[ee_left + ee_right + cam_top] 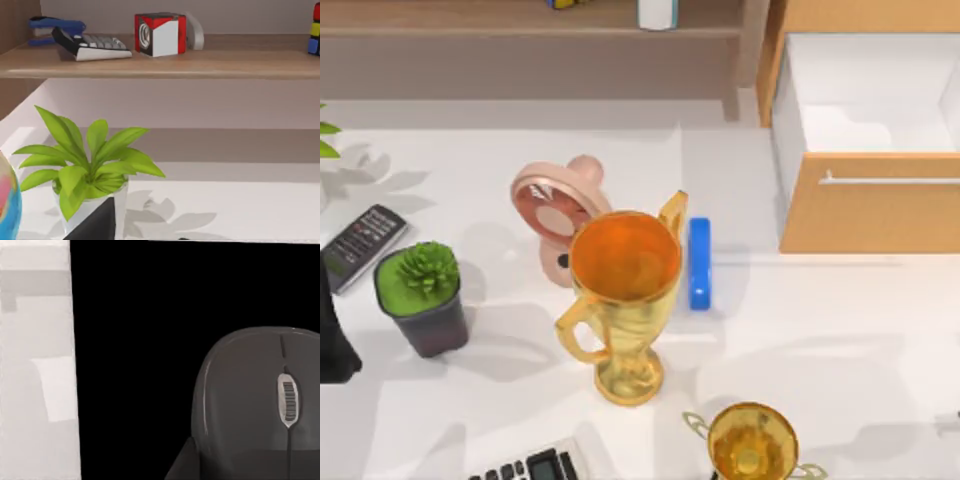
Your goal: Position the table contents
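Observation:
A large gold trophy [625, 300] stands upright mid-table. Behind it lies a pink fan [552, 205], and a blue bar-shaped object [699, 262] lies just to its right. A smaller gold trophy [751, 443] stands at the front edge. My left arm [332, 340] is a dark shape at the table's left edge, and a dark part of its gripper [100, 220] shows before a leafy plant in a white pot [87, 165]. The right wrist view looks down on a grey mouse [255, 400] resting on a black mat [140, 340].
A succulent in a dark pot [423, 297] and a remote [360, 243] sit at the left, with a calculator [532, 466] at the front. An open wooden drawer [870, 140] stands at the back right. A shelf [160, 62] holds a calculator, a stapler and a red-white cube.

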`<action>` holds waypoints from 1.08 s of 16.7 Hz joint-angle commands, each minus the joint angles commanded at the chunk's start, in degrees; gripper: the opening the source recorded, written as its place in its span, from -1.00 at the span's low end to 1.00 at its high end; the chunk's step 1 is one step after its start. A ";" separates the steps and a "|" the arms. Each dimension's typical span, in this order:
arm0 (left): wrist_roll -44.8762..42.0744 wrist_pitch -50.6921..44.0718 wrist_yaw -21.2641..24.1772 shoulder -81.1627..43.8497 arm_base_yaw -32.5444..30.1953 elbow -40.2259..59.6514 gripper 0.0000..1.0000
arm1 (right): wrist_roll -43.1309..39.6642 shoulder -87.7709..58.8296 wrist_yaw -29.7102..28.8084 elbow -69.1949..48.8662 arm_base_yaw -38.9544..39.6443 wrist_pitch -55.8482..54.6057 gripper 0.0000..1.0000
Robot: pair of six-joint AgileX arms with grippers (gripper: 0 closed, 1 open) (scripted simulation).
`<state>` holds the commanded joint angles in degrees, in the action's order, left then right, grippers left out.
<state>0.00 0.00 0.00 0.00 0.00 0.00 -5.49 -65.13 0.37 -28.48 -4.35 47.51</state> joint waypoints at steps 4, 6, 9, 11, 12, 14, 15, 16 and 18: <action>0.00 0.00 0.00 0.00 0.00 0.00 1.00 | 0.00 0.00 0.00 0.00 0.00 0.00 -1.00; 0.00 0.00 0.00 0.00 0.00 0.00 1.00 | 0.00 0.00 0.00 0.00 0.00 0.00 -0.70; 0.00 0.00 0.00 0.00 0.00 0.00 1.00 | 0.00 0.00 0.00 0.00 0.00 0.00 -0.25; 0.00 0.00 0.00 0.00 0.00 0.00 1.00 | 0.00 0.00 0.00 0.00 0.00 0.00 0.06; 0.00 0.00 0.00 0.00 0.00 0.00 1.00 | 0.00 0.00 0.00 0.00 0.00 0.00 0.21; 0.00 0.00 0.00 0.00 0.00 0.00 1.00 | 0.00 0.00 0.00 0.00 0.00 0.00 0.51; 0.00 0.00 0.00 0.00 0.00 0.00 1.00 | 0.00 0.00 0.00 0.00 0.00 0.00 0.66; 0.00 0.00 0.00 0.00 0.00 0.00 1.00 | 0.00 0.00 0.00 0.00 0.00 0.00 0.81; 0.00 0.00 0.00 0.00 0.00 0.00 1.00 | 0.00 0.00 0.00 0.00 0.00 0.00 1.00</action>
<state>0.00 0.00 0.00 0.00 0.00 0.00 -5.49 -65.13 0.37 -28.48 -4.35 47.51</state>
